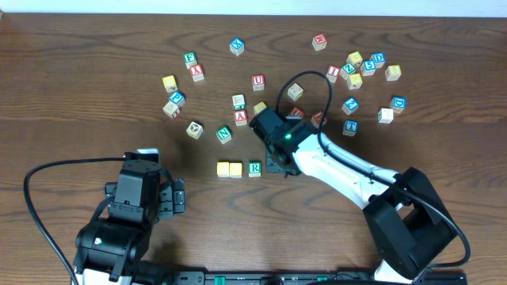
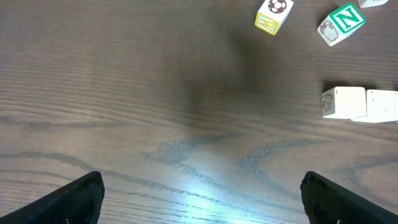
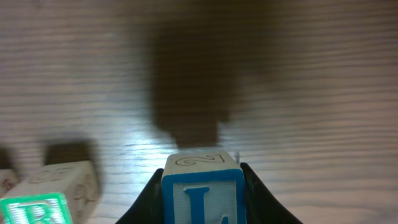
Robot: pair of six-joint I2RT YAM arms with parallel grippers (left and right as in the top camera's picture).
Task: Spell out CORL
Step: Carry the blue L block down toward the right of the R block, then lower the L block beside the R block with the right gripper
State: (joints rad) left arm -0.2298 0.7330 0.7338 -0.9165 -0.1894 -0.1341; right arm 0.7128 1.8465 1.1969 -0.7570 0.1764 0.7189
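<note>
Two yellow-topped cubes (image 1: pixel 223 168) (image 1: pixel 236 169) and a white cube with a green R (image 1: pixel 254 168) stand in a row near the table's middle. My right gripper (image 1: pixel 277 164) hovers just right of the R cube, and its body hides what it carries in the overhead view. In the right wrist view it is shut (image 3: pixel 202 202) on the blue L cube (image 3: pixel 202 193), held above the wood, with the R cube (image 3: pixel 37 208) to its left. My left gripper (image 1: pixel 179 198) is open and empty (image 2: pixel 202 202), well above bare table left of the row (image 2: pixel 343 102).
Many other letter cubes lie scattered across the far half of the table, among them a green N cube (image 1: pixel 224 134) (image 2: pixel 341 22), a soccer-ball cube (image 2: pixel 272 15) and a cluster at the far right (image 1: pixel 364 67). A black cable (image 1: pixel 313 87) loops above the right arm.
</note>
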